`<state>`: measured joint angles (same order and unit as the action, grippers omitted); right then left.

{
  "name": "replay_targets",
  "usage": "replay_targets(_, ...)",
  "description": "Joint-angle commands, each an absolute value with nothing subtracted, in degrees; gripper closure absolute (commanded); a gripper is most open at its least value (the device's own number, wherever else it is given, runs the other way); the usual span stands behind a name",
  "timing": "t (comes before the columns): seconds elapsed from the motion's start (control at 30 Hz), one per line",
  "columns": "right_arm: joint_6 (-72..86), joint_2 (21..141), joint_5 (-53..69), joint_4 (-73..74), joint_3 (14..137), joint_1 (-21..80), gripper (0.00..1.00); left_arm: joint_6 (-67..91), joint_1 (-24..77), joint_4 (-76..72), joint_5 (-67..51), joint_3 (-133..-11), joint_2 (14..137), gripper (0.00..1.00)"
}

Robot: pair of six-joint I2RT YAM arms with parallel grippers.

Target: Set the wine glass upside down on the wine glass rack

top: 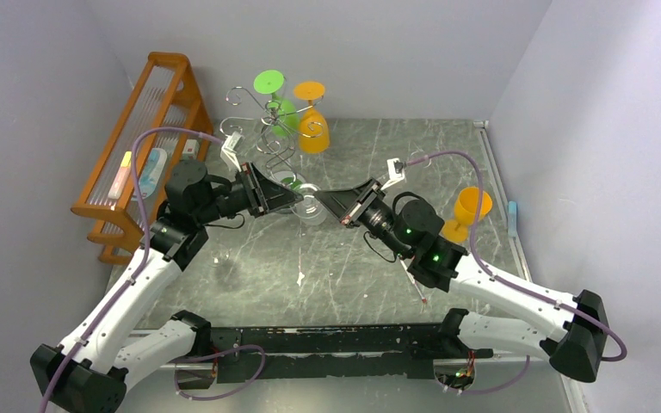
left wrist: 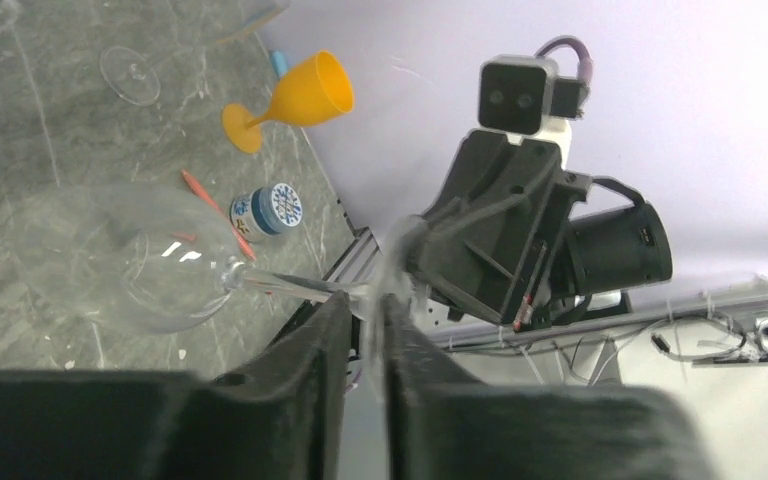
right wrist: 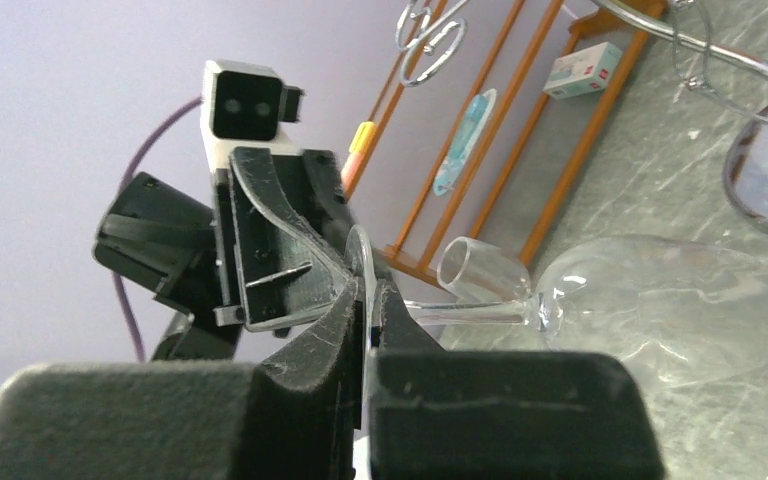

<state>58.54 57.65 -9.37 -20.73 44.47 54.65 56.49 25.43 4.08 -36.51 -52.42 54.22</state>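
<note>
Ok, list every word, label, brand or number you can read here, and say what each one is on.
No text can be read in any view.
Small white and blue box on the orange rack: printed, but too blurred to read.
Blue and white packet on the same rack: too blurred to read.
Small jar on the table: blue and white pattern on its top, no legible letters.

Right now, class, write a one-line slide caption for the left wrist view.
The left gripper straddles the foot of a clear wine glass while the right gripper pinches it.
</note>
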Motion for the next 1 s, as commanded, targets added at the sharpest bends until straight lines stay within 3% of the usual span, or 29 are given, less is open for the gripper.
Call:
replay_targets(0.0, 57.0, 57.7, -8.7, -24.4, 44.5, 54.3, 1.00, 57.7, 25.3, 1.8, -38.6, -52.0, 54.0, 0.92)
replay_targets(0.1, 55.3, 57.4, -9.7, -23.2, 44.3, 54.3, 1.00, 58.9, 25.3, 0.8, -38.7, -51.2, 53.9, 0.95)
replay_targets(0.13, 54.5, 57.1, -10.4, -22.6, 44.2, 54.2, 0.96, 59.4, 25.3, 0.8, -38.8, -51.1, 53.9, 0.95)
replay_targets(0.3, 50.3, 54.1, -12.7, -22.5, 42.0, 53.9, 0.45, 61.6, 25.3, 1.3, -37.7, -51.3, 53.2, 0.95)
replay_targets(0.43, 44.9, 51.0, -13.2, -24.9, 38.8, 53.5, 0.31, 64.2, 25.3, 1.6, -35.9, -51.6, 52.2, 0.95)
replay_targets(0.6, 31.4, 47.4, -9.8, -31.2, 33.5, 53.4, 0.27, 69.6, 25.3, 1.4, -34.3, -51.1, 51.1, 0.95)
replay_targets(0.77, 17.4, 47.1, 0.5, -37.7, 30.2, 53.3, 0.28, 77.8, 25.3, -4.0, -36.2, -48.6, 50.9, 0.95)
replay_targets(0.97, 3.2, 52.5, 9.8, -37.1, 32.9, 53.3, 0.32, 79.4, 25.3, -0.5, -35.2, -50.0, 50.0, 0.95)
